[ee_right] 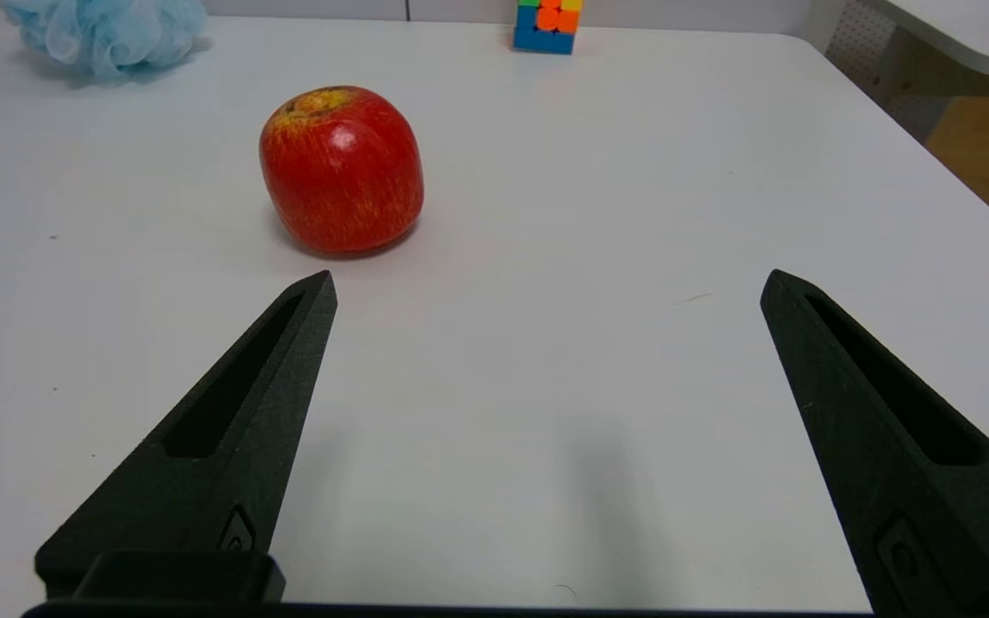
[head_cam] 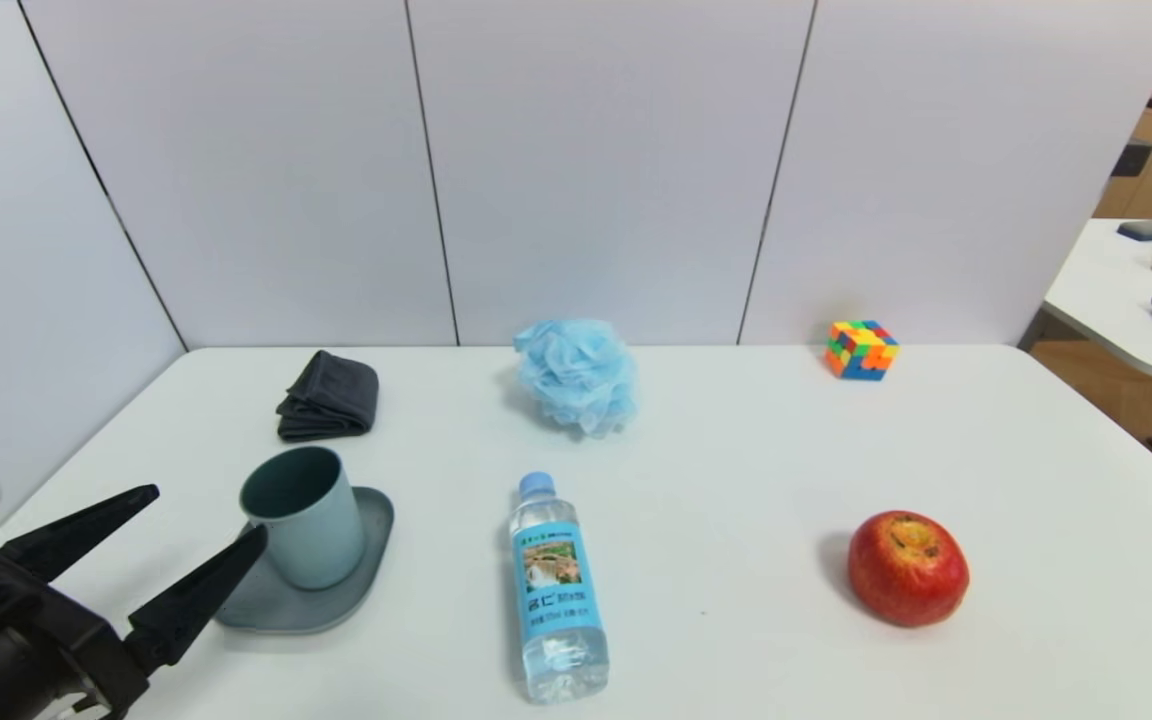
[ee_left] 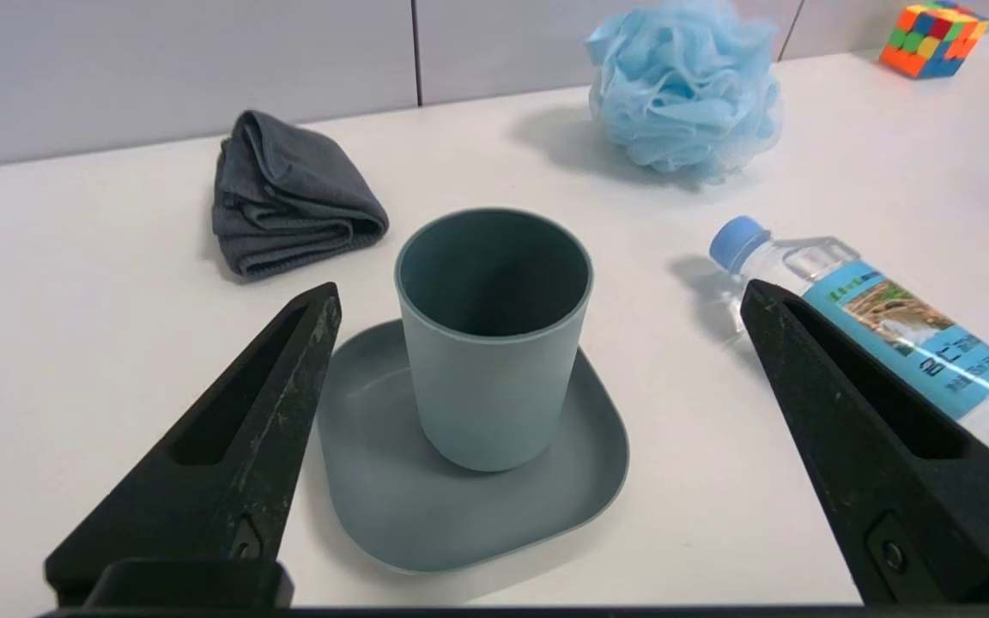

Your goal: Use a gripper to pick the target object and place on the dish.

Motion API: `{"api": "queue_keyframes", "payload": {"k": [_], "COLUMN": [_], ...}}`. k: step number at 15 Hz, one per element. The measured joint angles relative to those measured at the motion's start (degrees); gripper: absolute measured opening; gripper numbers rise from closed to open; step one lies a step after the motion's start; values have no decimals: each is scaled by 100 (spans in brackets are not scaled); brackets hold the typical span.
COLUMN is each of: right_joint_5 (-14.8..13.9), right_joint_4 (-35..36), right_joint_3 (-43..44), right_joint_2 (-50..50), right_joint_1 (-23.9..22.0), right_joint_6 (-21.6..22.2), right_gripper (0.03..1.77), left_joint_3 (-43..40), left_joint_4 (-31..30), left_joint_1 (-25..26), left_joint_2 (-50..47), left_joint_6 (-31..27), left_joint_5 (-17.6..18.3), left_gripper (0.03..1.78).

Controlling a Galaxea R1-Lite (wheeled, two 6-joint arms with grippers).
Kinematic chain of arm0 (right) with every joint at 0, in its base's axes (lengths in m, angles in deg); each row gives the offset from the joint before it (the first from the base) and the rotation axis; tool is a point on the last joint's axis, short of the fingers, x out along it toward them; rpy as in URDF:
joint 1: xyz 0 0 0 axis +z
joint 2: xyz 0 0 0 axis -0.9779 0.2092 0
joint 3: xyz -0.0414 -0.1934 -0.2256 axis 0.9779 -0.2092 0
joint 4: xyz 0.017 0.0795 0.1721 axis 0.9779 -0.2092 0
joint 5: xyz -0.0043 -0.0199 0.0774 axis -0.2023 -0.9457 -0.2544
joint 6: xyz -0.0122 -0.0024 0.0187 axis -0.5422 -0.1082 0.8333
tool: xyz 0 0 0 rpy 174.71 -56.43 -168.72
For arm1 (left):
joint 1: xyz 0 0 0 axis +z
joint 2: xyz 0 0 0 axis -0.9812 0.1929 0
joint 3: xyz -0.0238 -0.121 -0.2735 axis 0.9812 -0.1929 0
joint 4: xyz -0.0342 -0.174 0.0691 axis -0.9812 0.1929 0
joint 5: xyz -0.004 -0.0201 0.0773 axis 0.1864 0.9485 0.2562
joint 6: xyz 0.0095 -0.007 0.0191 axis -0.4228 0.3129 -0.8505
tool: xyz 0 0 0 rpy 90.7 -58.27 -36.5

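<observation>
On the white table [head_cam: 716,600], the wide-open black left gripper [ee_left: 541,296] should back straight off, clearing the blue-green plastic cup [ee_left: 494,386] upright on the grey-blue plastic dish [ee_left: 477,541].
</observation>
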Motion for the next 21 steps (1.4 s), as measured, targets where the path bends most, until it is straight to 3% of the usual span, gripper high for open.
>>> {"api": "queue_keyframes", "payload": {"k": [4, 10, 17, 21], "right_joint_5": [0, -2, 0, 0], "right_joint_4": [2, 2, 2, 0], "right_joint_3": [0, 0, 0, 0], "right_joint_2": [0, 0, 0, 0], "right_joint_1": [-2, 0, 0, -2], "right_joint_6": [0, 0, 0, 0], "right_gripper": [171, 171, 171, 171], "left_joint_3": [549, 678, 482, 162], "left_joint_4": [1530, 2299, 4127, 5108], "left_joint_1": [400, 984, 1265, 1286], "left_joint_2": [-1211, -2511, -4301, -5240], "left_joint_6": [-35, -115, -351, -332], "left_joint_5": [44, 85, 390, 374], "left_gripper": [168, 169, 169, 169]}}
